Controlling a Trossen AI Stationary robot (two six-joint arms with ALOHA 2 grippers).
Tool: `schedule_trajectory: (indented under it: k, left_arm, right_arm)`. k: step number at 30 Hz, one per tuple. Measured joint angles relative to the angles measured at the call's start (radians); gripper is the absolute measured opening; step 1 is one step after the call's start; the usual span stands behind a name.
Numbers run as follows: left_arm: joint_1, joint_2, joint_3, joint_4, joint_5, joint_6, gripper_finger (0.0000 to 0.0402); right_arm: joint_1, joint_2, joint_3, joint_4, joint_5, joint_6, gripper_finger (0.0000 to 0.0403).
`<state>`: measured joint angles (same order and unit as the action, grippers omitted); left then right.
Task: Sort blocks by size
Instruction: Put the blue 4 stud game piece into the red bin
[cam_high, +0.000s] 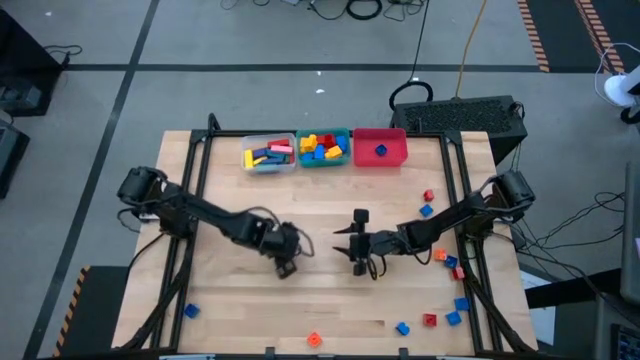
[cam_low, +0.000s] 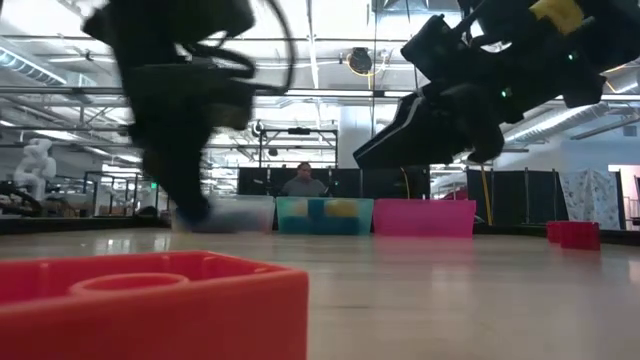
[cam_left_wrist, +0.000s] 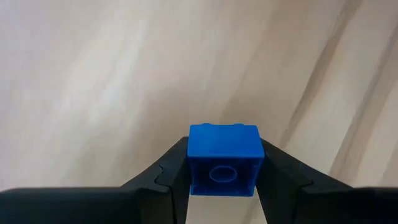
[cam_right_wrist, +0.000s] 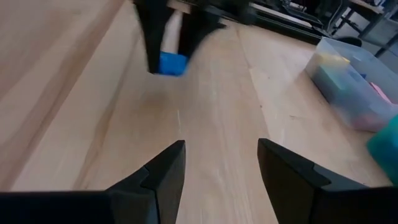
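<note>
Small blue block (cam_left_wrist: 222, 160) pinched betw left gripper (cam_left_wrist: 222, 186) fingers, hollow underside facing cam, above table. Loose red/blue/orange blocks (cam_high: 441, 257) scattered near table's right edge.

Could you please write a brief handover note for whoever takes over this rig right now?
Left gripper: shut on a small blue block, held over mid-table.
Right gripper: open, empty, mid-table, facing the left gripper.
Bins at the far edge: clear bin and teal bin hold mixed coloured blocks; red bin holds one blue block.
Left: place the held block, then the loose blocks near the right and front edges.
</note>
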<state>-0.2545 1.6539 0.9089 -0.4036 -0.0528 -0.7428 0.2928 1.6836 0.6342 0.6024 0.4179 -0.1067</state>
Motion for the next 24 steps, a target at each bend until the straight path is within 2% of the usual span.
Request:
schedule_trajectory:
  k: [9, 14, 20, 24]
  left_arm:
    - [0.149, 0.0, 0.0, 0.333, -0.012, 0.125, 0.0141]
    - [0.193, 0.003, 0.001, 0.525, -0.006, 0.155, 0.0141]
    - [0.216, 0.041, 0.004, 0.688, 0.094, 0.149, 0.0141]
    - [0.217, 0.071, 0.005, 0.771, 0.122, 0.147, 0.0141]
  right_arm:
    - [0.031, 0.0, 0.0, 0.03, 0.013, -0.12, 0.0191]
    - [0.029, 0.0, 0.0, 0.031, 0.111, -0.145, 0.0227]
    - [0.027, 0.0, 0.0, 0.102, 0.281, -0.208, 0.0281]
    - [0.023, 0.0, 0.001, 0.131, 0.288, -0.229, 0.0298]
